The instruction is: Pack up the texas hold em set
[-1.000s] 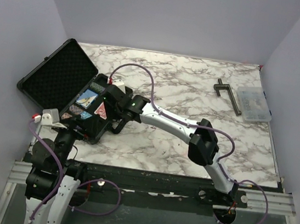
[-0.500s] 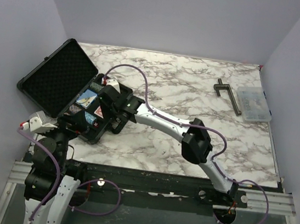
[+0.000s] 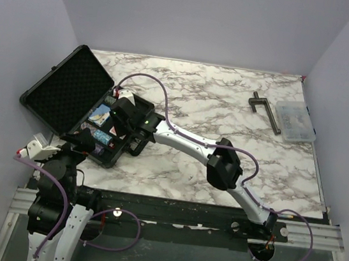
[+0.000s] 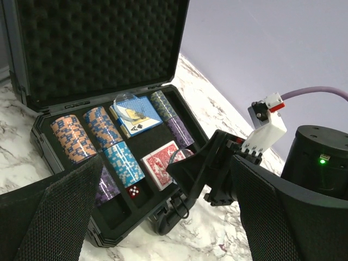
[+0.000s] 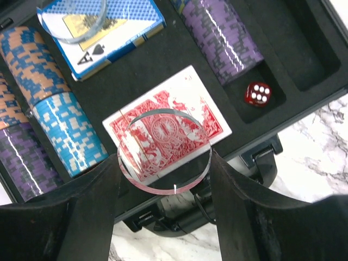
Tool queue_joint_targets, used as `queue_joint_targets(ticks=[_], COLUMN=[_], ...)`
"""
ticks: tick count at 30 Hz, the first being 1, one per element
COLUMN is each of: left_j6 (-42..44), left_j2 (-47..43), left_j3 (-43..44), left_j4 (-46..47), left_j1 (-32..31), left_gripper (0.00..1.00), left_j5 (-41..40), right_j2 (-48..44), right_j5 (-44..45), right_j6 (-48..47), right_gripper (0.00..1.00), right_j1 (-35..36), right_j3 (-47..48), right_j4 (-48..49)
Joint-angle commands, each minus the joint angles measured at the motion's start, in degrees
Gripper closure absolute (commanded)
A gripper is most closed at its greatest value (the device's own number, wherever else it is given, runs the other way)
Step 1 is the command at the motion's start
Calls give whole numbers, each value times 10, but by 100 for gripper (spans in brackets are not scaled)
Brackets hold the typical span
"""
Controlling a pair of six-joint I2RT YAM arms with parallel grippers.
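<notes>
The right pincer (image 5: 165, 160) is clenched on the rim of a clear disc (image 5: 165, 142), holding it flat right above the red deck (image 5: 182, 100), which lies in the open black case (image 4: 98, 49) at the left of the top view. The deck's long axis runs lower left to upper right in the right wrist view, so I judge a straight drop should land the disc on it. The left pincer (image 4: 168, 212) stands released and empty off the case's near corner, so the right arm is nearer.

Marble table (image 3: 218, 91) — far right: 1 dark T-shaped clamp (image 3: 266, 110) just beside 1 clear compartment box (image 3: 295, 121).
</notes>
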Motion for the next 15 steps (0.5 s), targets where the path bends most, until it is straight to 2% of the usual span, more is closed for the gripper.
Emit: queue_joint_targets(ticks=[1, 15], left_j6=[-17, -22], left_j2=[-66, -69], left_j3=[13, 13], left_j4=[-18, -25], left_j1=[-2, -1], left_gripper=[1, 1], left_j5=[-31, -41], right_j2=[25, 48], right_j5=[26, 14], right_j6=[-26, -25], right_gripper=[46, 45], right_j1=[3, -1], right_j3=[39, 51], right_j4=[16, 25])
